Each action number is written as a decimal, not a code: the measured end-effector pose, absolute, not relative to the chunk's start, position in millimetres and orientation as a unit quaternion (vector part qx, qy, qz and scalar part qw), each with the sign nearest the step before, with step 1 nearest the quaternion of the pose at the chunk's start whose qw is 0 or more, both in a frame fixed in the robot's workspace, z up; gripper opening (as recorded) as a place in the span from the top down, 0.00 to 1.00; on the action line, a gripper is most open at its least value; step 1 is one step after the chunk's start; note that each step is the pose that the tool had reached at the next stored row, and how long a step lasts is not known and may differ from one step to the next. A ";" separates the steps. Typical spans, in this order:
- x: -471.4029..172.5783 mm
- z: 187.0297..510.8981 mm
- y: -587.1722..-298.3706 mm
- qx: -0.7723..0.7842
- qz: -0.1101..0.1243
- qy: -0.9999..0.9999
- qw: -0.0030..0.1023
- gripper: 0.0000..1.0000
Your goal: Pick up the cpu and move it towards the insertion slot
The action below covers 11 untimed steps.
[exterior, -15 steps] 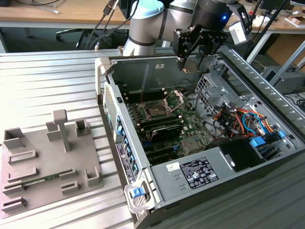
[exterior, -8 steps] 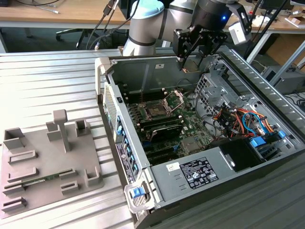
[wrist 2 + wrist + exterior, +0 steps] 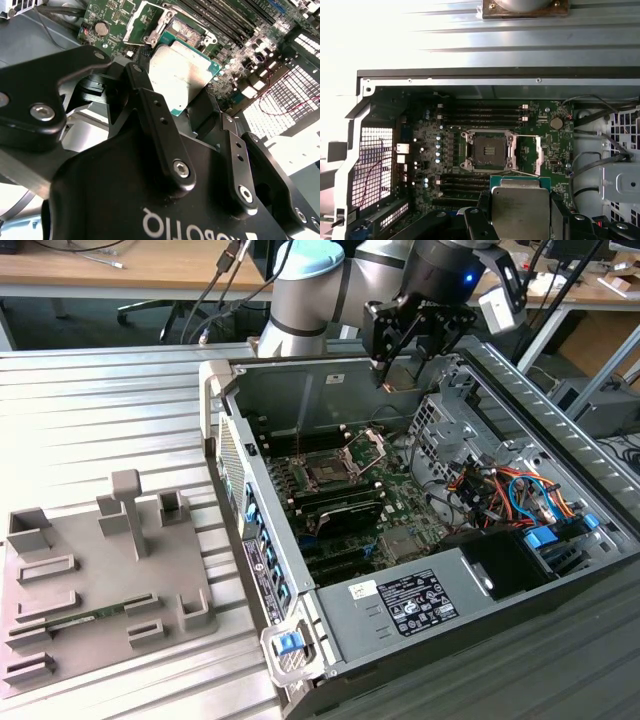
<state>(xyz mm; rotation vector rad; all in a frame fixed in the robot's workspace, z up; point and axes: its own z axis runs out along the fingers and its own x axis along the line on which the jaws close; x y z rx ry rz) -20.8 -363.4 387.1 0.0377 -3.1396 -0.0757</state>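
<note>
Jaws closed narrow on the cpu [image 3: 182,75], black fingers [image 3: 150,107] pressing its opposite edges, silvery top face and thin green rim plain in both wrist views [image 3: 520,207]. Gripper [image 3: 400,350] hanging above the open computer case [image 3: 330,390] in the exterior view, near the back wall, clear of the boards below. Chip held in the air, not touching the motherboard [image 3: 445,150]. Below it, apart from it, the insertion slot [image 3: 485,150]: a square dark socket in a shiny frame, retaining plate [image 3: 527,155] swung open beside it; same socket seen in the exterior view [image 3: 328,472] at the middle of the board. Long black memory slots [image 3: 485,112] lying on either side of the socket. Round coin cell [image 3: 556,123] near the board's corner. Outside the case, toward the exterior view's left, a grey plastic tray [image 3: 90,640] on the ribbed metal table [image 3: 100,420], a thin green memory stick [image 3: 100,613] lying in it.
</note>
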 end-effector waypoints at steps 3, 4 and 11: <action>-20.6 386.6 -362.9 0.012 -0.024 -1.000 0.000 0.45; -20.5 386.5 -362.8 0.012 -0.024 -1.000 0.000 0.45; -20.0 385.2 -361.3 0.012 -0.024 -1.000 0.000 0.45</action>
